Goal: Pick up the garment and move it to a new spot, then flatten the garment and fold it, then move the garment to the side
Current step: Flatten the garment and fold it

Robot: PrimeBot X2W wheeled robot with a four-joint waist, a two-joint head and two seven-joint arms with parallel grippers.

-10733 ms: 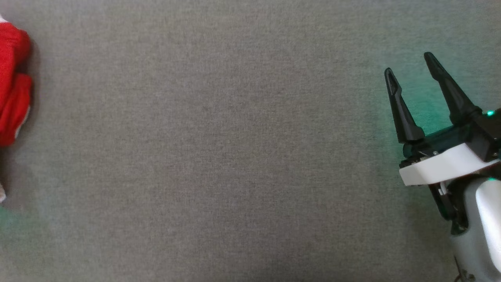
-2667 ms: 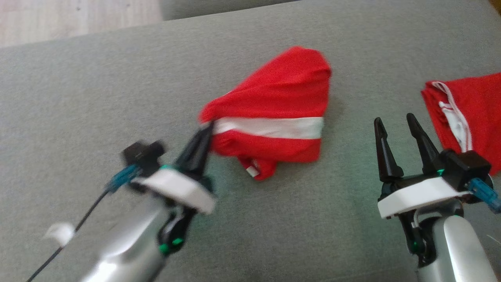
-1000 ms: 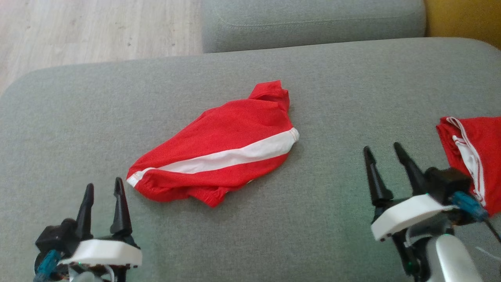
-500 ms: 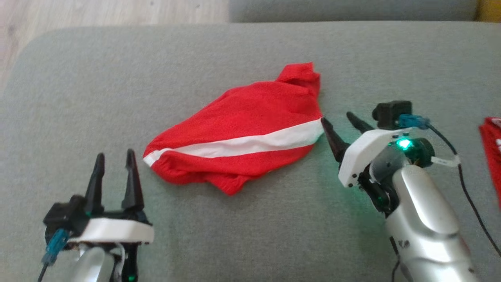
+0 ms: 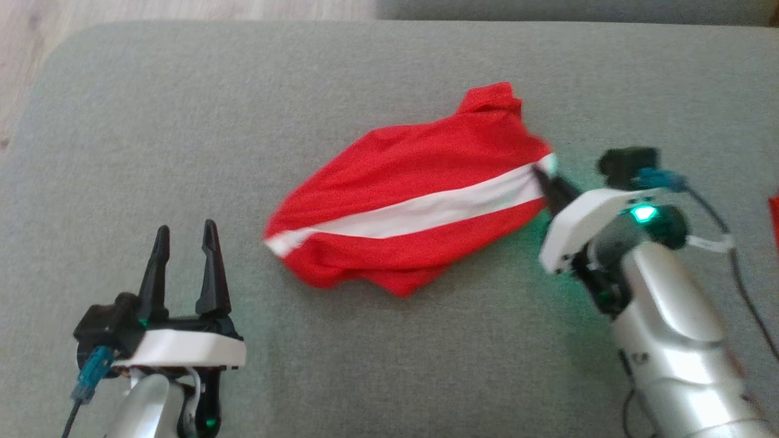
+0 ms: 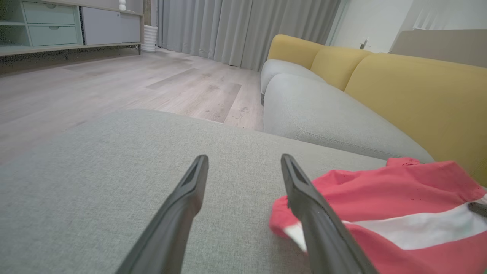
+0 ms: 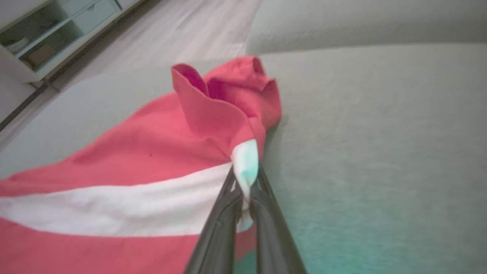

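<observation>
Head view: right pincer (image 5: 544, 179) grips the garment (image 5: 414, 167), left pincer (image 5: 186, 230) splayed; perhaps another red cloth (image 5: 775, 222) rightward.

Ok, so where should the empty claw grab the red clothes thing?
Probably the free end of the white stripe on the garment, coming in low from the robot's left. That corner sticks out toward the open left gripper. The right gripper is shut on the stripe's other end, so pulling the two ends apart could flatten it.
</observation>
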